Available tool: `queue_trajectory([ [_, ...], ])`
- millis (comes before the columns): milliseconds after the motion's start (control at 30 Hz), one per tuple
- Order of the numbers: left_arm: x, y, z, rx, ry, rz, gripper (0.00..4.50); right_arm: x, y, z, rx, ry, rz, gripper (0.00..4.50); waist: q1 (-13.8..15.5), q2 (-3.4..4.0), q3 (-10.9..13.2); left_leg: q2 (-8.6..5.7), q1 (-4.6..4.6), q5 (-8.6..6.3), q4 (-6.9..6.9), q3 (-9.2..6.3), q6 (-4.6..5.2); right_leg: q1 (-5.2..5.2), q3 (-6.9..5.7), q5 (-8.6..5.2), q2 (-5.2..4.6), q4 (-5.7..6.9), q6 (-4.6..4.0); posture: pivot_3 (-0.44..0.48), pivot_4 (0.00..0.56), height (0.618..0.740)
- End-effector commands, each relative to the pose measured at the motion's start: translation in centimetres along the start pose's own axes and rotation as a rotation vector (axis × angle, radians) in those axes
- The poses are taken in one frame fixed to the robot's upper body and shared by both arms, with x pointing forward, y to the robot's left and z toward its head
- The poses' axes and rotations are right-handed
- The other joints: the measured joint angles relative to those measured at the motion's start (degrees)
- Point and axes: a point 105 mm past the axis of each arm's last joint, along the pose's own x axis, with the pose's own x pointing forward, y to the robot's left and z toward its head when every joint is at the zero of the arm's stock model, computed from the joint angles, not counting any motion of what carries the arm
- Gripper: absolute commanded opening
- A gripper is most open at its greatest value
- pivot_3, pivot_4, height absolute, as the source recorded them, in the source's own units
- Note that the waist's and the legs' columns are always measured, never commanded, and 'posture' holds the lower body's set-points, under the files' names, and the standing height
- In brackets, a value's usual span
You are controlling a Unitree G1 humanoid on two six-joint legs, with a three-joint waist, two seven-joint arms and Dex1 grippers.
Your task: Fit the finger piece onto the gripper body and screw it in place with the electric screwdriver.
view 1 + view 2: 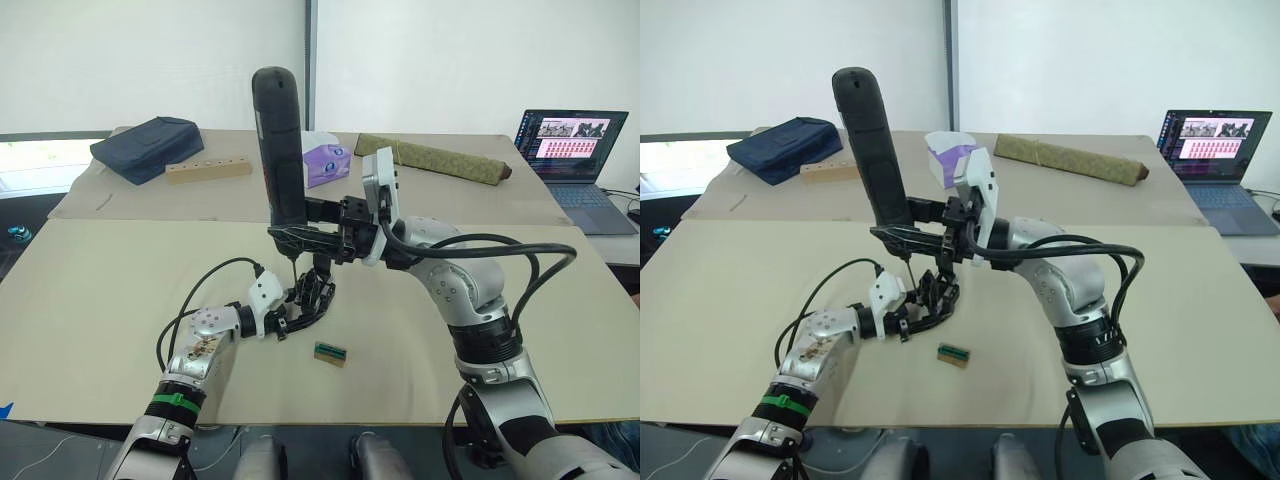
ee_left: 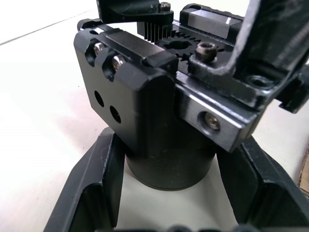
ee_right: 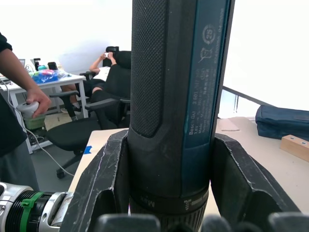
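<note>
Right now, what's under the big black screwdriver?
Under the electric screwdriver, its thin bit points down at the gripper body, which the left claw holds on the table. The screw itself is hidden.

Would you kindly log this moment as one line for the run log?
phase: screwing | right gripper: holds electric screwdriver upright, bit down on gripper body | left gripper: clamps gripper body's base on table
</note>
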Motion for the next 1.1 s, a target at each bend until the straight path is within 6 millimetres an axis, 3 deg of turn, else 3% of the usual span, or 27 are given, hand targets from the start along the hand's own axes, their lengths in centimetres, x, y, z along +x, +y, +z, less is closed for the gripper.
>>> queue_trajectory([
  [33, -0.2, -1.1, -2.7, -0.087, 0.088, -0.032, 2.27, 0.2, 0.5, 2.1, -0.081, -0.055, 0.023, 1.91, 0.0, 0.00, 0.0, 0.00, 0.00, 0.00, 0.00, 0.00, 0.00, 0.00, 0.00, 0.00, 0.00, 0.00, 0.00, 0.000, 0.150, 0.740],
  [1100, -0.4, -1.2, -2.9, -0.097, 0.086, -0.029, 2.27, -0.6, 0.9, 5.9, -0.105, -0.205, 0.057, 1.91, 0.0, 0.00, 0.0, 0.01, 0.00, 0.00, -0.01, 0.00, 0.00, 0.00, 0.00, 0.00, 0.00, -0.01, 0.00, 0.000, 0.150, 0.740],
])
